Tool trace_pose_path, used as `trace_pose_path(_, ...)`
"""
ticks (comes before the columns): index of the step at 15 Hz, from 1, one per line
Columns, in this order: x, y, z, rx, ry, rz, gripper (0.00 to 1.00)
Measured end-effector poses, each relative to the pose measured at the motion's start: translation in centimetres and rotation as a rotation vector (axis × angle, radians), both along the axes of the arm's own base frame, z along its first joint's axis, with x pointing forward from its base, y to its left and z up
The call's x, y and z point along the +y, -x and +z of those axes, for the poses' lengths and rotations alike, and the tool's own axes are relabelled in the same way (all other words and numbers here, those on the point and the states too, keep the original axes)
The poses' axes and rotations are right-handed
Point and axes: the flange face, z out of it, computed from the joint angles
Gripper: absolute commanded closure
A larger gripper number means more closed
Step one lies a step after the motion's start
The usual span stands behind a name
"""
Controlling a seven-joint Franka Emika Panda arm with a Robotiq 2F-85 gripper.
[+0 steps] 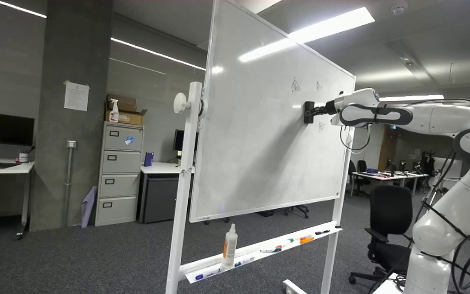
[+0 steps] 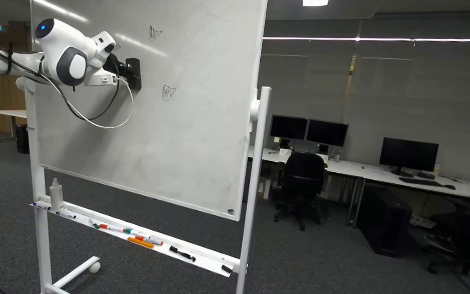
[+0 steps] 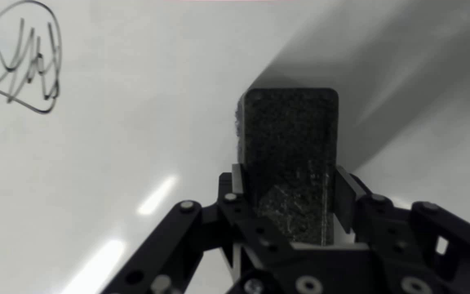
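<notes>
Clasping a black eraser point(image 3: 291, 139) between fingers point(image 3: 345, 200) parted to its width, the gripper point(image 3: 288, 183) holds it, long axis upright, at the whiteboard point(image 2: 194, 155), well above the lower edge, upper-left of a scribble point(image 2: 169, 93).

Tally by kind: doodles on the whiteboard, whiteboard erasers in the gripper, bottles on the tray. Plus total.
Doodles on the whiteboard: 3
Whiteboard eraser in the gripper: 1
Nozzle-topped bottle on the tray: 1
Total: 5
</notes>
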Motion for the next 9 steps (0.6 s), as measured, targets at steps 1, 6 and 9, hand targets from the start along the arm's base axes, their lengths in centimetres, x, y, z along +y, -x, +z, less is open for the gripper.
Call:
trace_pose_path(1, -1.1, 0.0, 0.0, -0.001, -0.011, -0.016, 0.7)
trace_pose_path(6, -5.1, 0.1, 0.2, -0.008, -0.059, -0.076, 0.7)
trace_pose_path(9, -5.6, 0.1, 0.2, -0.008, -0.062, -0.087, 0.7)
